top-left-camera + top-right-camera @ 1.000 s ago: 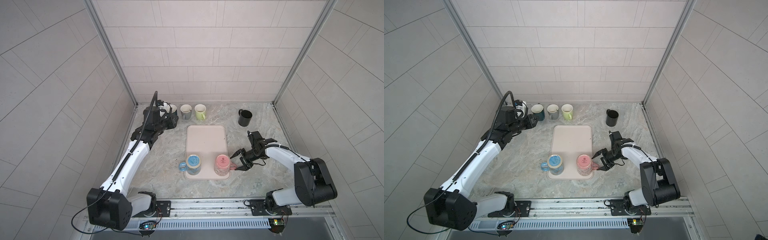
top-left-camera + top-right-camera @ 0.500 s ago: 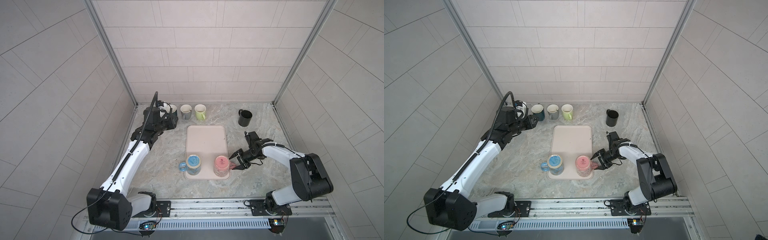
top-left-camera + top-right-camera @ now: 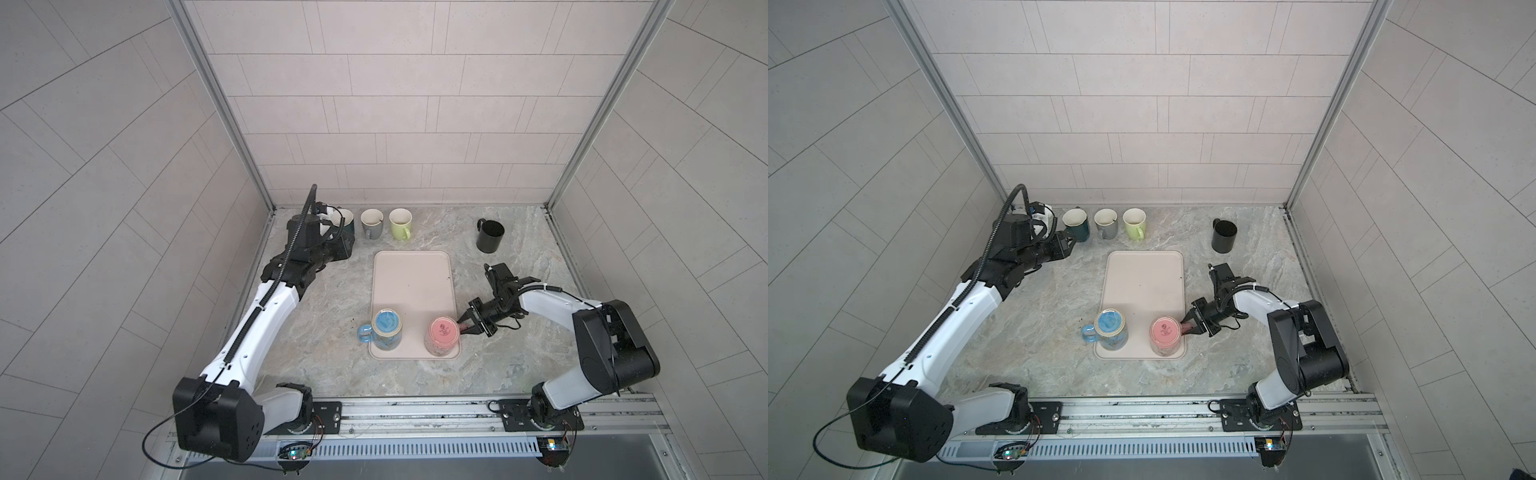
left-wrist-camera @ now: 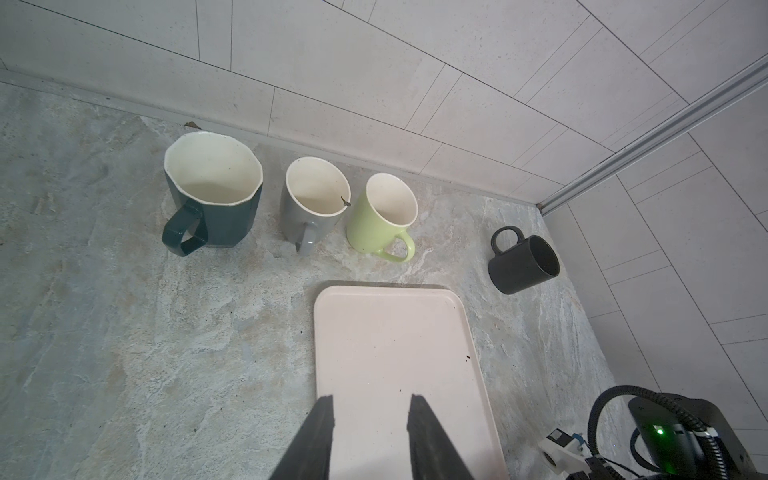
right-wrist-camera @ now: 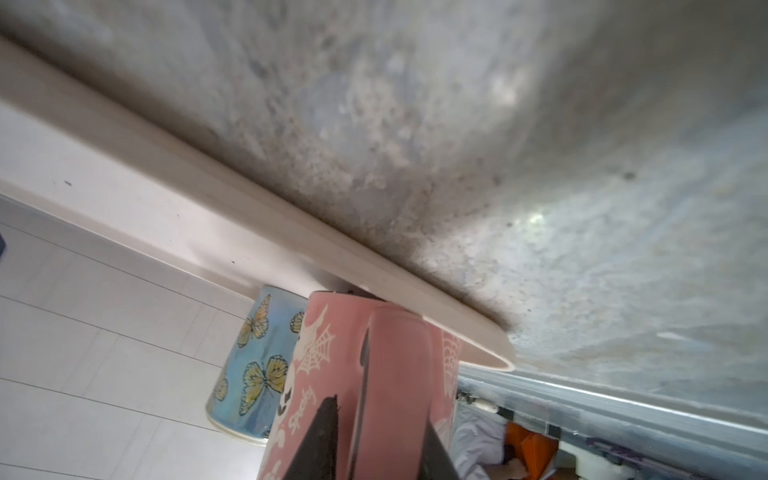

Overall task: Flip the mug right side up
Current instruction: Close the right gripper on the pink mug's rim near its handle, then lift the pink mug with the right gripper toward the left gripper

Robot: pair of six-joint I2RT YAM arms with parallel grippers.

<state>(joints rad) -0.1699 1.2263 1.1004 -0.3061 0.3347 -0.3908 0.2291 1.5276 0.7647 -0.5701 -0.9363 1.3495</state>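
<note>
Pink mug [image 3: 443,334], inverted on the beige tray [image 3: 411,282], its handle [image 5: 397,374] pinched by the closed right gripper [image 3: 463,329]: to be lifted clear before being rolled upright; left gripper [image 4: 371,401] part-open, empty.

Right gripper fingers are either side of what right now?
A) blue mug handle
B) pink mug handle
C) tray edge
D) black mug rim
B: in the right wrist view the right gripper has one finger on each side of the pink mug handle. Whether it is clamped yet is unclear.
</note>
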